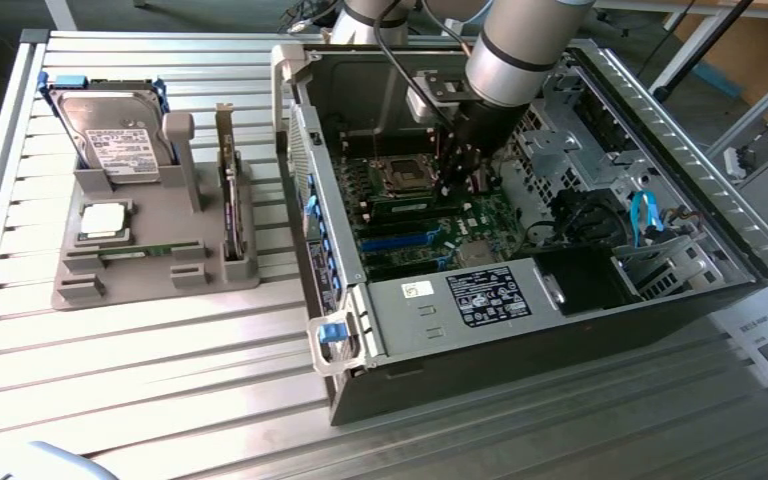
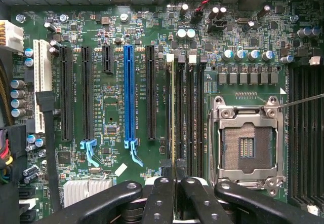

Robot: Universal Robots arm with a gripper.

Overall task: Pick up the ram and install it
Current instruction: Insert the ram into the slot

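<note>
Gripper clamped on ram, which is edge-on over the DIMM slots beside the CPU socket. Can't tell if it's seated; the fingers hide its near end.

Count, exterior view: 1 case, and 1 stand at its 9 o'clock carrying 1 hard drive, 1 processor and 1 expansion card.
Ram: 2. Lying ram stick is on the stand, held ram stick is pinched in the 1 gripper.
Board: 1 CPU socket, 1 blue slot, 1 white slot, 3 long black slots, 1 short black slot.
</note>
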